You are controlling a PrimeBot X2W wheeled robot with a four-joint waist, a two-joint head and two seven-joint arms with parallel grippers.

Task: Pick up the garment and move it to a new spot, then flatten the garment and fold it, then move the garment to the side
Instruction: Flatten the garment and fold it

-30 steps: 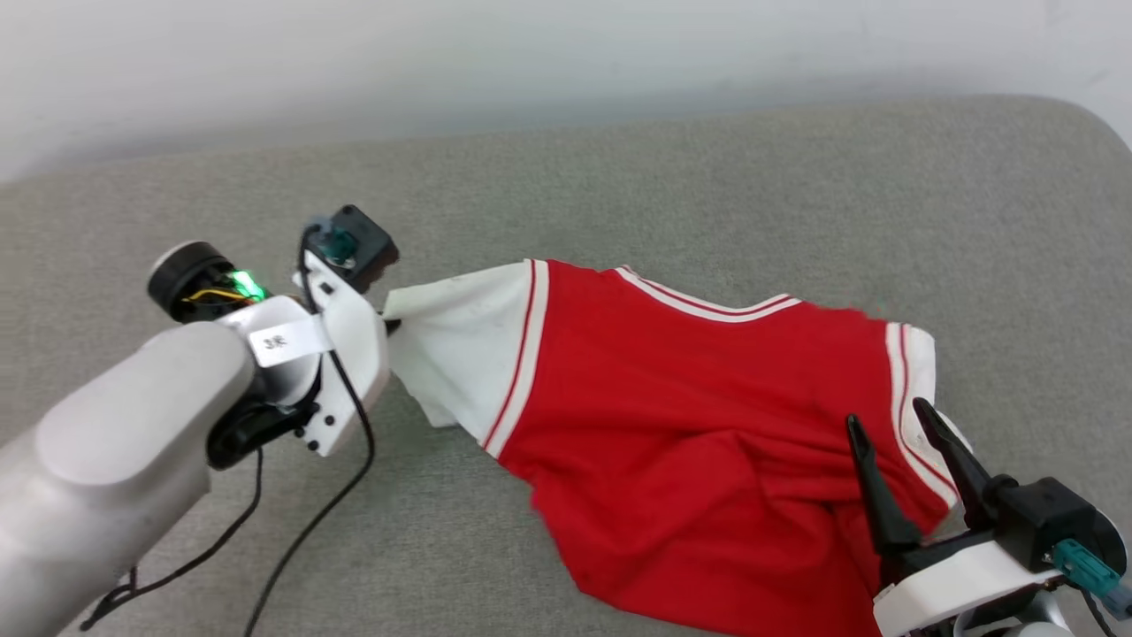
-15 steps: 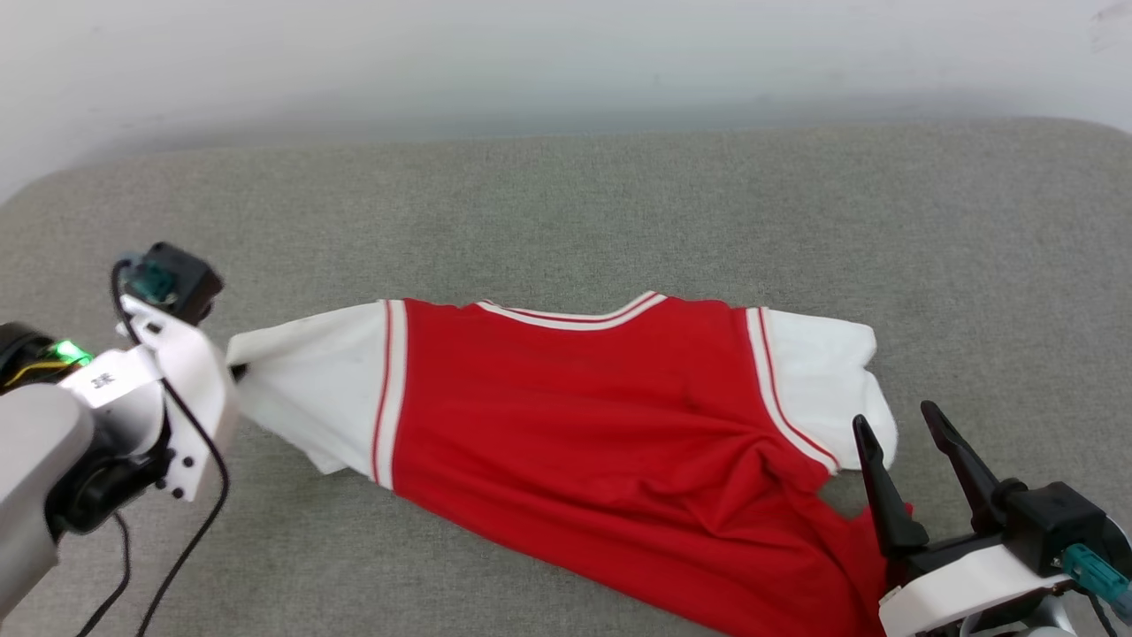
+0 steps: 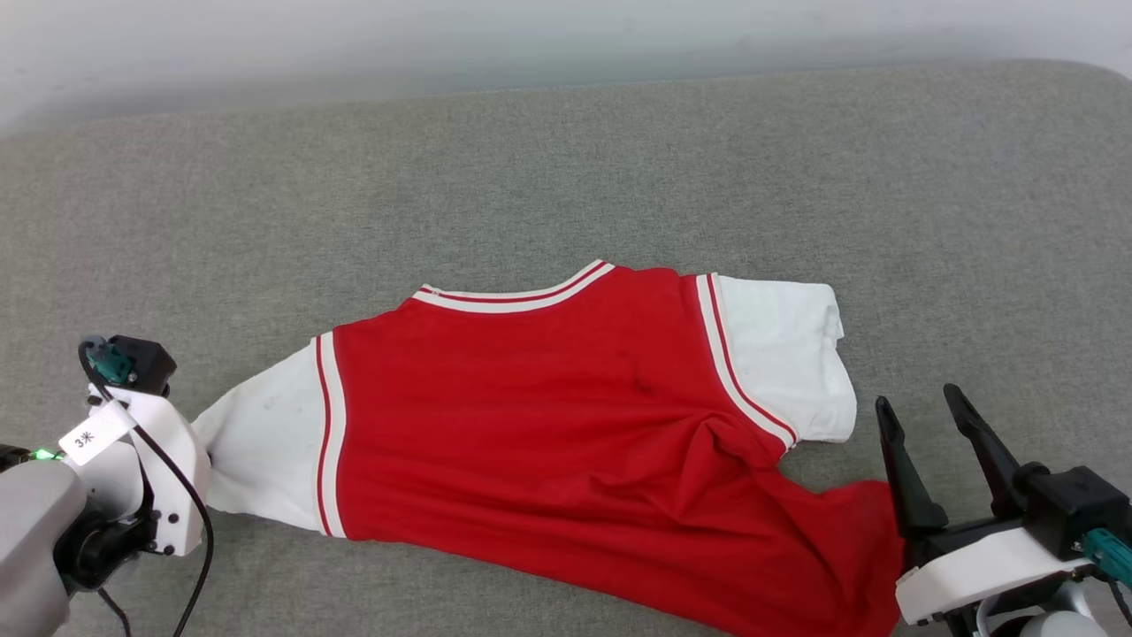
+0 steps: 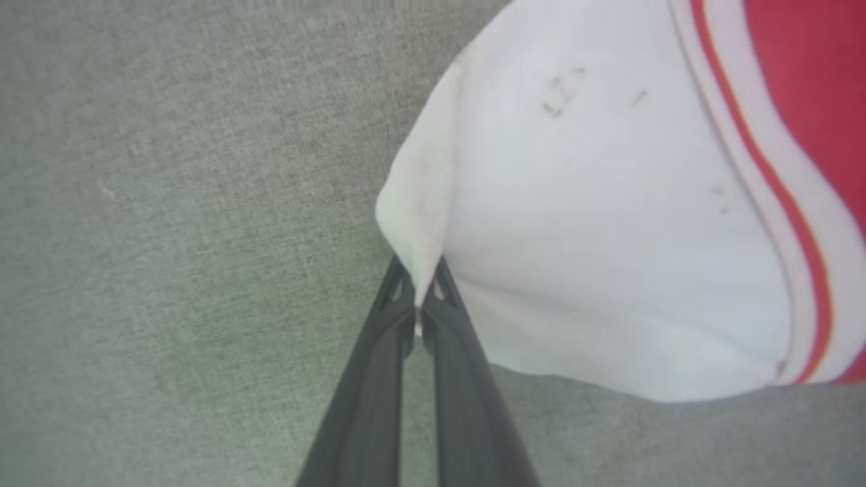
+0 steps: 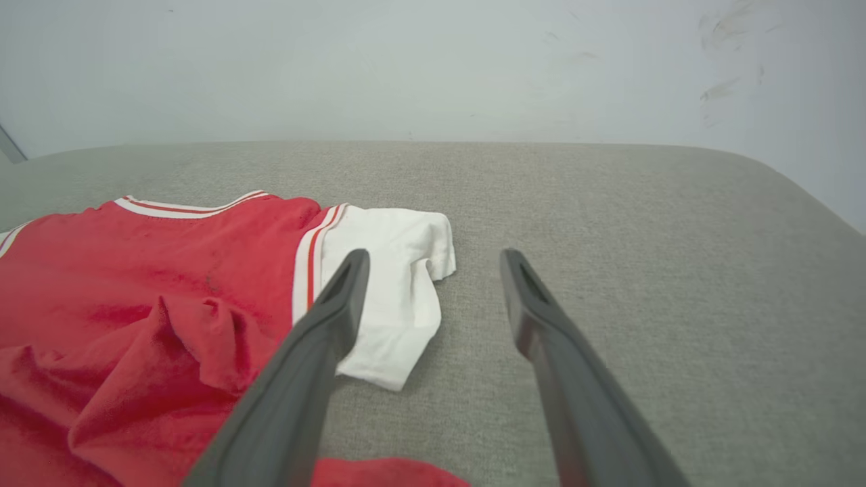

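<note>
My left gripper (image 4: pixel 418 287) pinches the left white sleeve (image 4: pixel 609 223) of the bright red T-shirt (image 3: pixel 548 416); my right gripper (image 5: pixel 433 260) gapes empty, seemingly beside its hem.

The shirt (image 3: pixel 548 425) lies across the cushion (image 3: pixel 566 177), collar toward the wall (image 3: pixel 531 35) behind; the left gripper (image 4: pixel 419 304) touches its left sleeve tip; the right gripper (image 3: pixel 915 398) stands just beside its right sleeve.
</note>
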